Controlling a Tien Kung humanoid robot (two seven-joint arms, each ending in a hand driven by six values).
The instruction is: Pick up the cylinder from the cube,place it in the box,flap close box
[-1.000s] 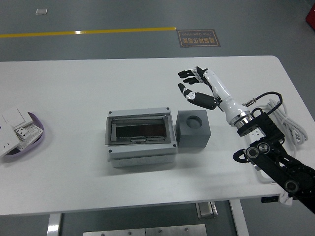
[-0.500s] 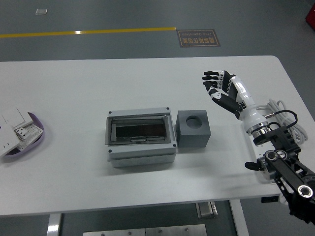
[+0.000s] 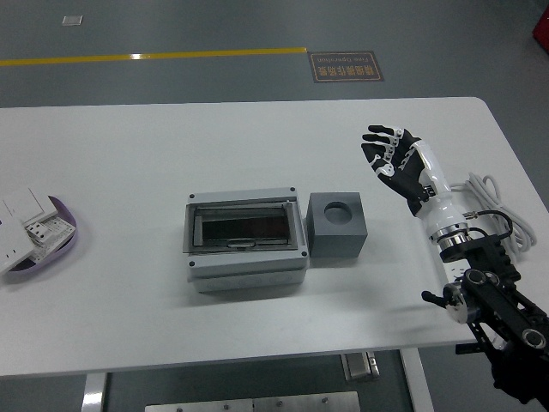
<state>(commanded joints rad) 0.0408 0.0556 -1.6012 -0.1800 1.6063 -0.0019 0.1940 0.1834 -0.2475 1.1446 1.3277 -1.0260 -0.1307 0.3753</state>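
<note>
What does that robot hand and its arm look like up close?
The robot hand has five black fingers with white joints and a glossy white back. A silver wrist ring joins it to a black arm of exposed joints, trailing thin black wires. Only one arm shows.

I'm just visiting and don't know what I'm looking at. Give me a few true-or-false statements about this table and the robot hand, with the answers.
1. The grey cube stands right of the box, close beside it. True.
2. A cylinder sticks up out of the cube's round hole. False: the hole looks empty, and no cylinder is in view.
3. The right hand grips the cube. False: it hovers off to the cube's right, fingers spread, holding nothing.
4. The box's flap lies shut. True: the dark window panel sits flat in its frame.
5. A purple tray with white parts sits at the table's left edge. True.
</note>
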